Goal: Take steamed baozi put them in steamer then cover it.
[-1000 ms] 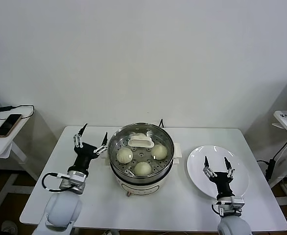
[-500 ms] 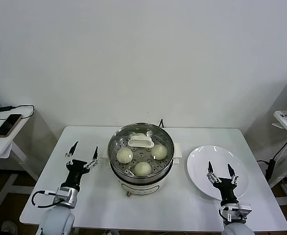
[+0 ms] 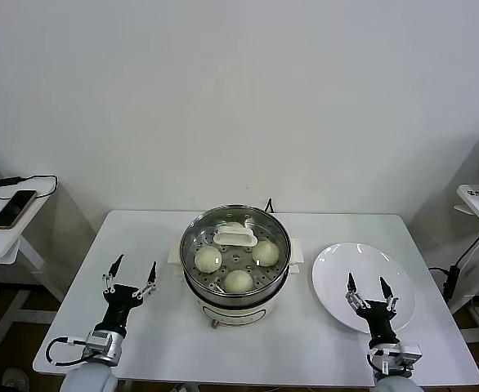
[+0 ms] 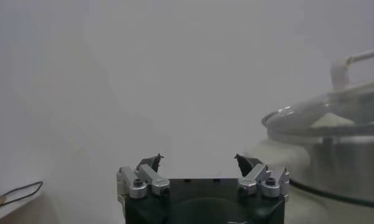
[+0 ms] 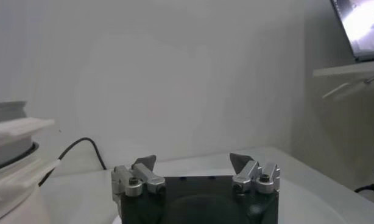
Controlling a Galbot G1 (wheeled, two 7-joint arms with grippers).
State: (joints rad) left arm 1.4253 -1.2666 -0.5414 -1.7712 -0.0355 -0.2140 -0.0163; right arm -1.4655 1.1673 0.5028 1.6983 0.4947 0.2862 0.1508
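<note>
We see baozi point(image 3: 239, 280) inside steamer point(image 3: 192, 278), table centre | lid point(image 3: 235, 237) sits on it | plate point(image 3: 329, 269) at 3 o'clock bare | left gripper point(image 3: 129, 273) at 9, right gripper point(image 3: 369, 289) at 4, both spread, holding nothing | we judge task done.

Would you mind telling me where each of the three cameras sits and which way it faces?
Head: above the table, looking forward and down at the steamer, lid on, and plate; both arms show.
Left wrist: behind the open left hand, facing the wall, steamer at one side.
Right wrist: behind the open right hand, over the plate, facing the wall.
Shared: all three show the steamer.
</note>
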